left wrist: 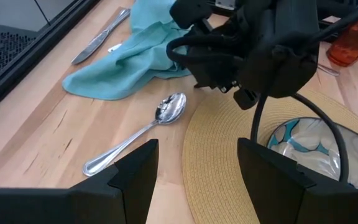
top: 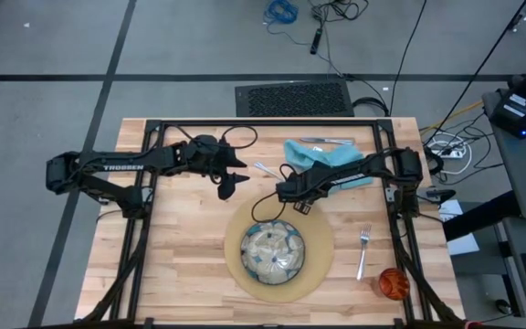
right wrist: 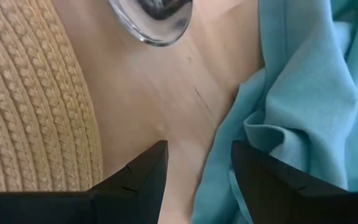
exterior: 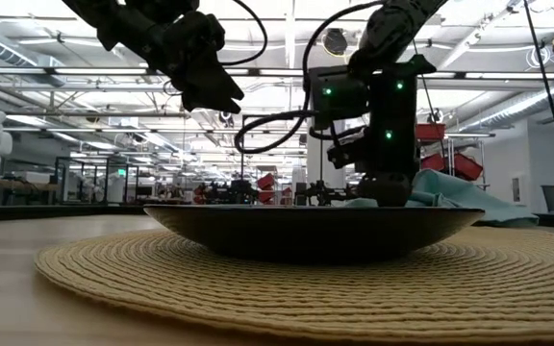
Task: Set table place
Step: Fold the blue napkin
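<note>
The placemat (top: 279, 274) lies near the front edge of the counter (top: 181, 265) with the green-patterned plate (top: 276, 253) centred on it, so the core of the setting already stands. The fork (top: 362, 250) rests on bare wood to the right of the mat, and the orange cup (top: 393, 283) sits at the near right corner. The rest waits farther back: the teal napkin (right wrist: 303, 106) is crumpled beyond the mat, the knife (left wrist: 101, 36) lies past it by the far edge, and the spoon (left wrist: 138, 135) lies just off the mat's far-left rim.

The right pincer (right wrist: 197, 171) hangs low between mat and napkin, jaws apart and empty, its right finger touching the cloth's edge, probably lined up to take the napkin. The left pincer (left wrist: 194, 168) hovers higher, left of the spoon, jaws parted and holding nothing.
</note>
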You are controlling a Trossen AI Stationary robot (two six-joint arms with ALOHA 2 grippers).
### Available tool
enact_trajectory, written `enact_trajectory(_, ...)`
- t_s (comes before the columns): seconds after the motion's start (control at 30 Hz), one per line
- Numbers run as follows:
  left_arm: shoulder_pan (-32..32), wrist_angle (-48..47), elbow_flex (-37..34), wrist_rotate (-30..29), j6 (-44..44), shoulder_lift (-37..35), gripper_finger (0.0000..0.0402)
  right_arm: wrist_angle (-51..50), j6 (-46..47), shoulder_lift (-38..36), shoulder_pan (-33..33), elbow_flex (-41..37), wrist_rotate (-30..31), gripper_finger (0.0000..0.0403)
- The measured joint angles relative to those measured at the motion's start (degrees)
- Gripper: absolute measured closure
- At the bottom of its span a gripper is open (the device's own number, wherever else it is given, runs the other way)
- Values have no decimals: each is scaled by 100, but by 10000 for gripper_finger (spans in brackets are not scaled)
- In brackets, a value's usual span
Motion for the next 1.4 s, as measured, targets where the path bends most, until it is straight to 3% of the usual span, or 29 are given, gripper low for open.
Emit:
enact_trajectory(0.4,137,-29,0,-20,-171,0,199,-985,179,23,-28,1027,318,232)
enact_trajectory(0.77,136,-82,0,-18,-180,0,199,-1473,392,171,-96,1054,456,232)
enact_trajectory(1.4,138,-61,0,-14,-175,0,199,-1987,544,1106,-50,1381,322,245)
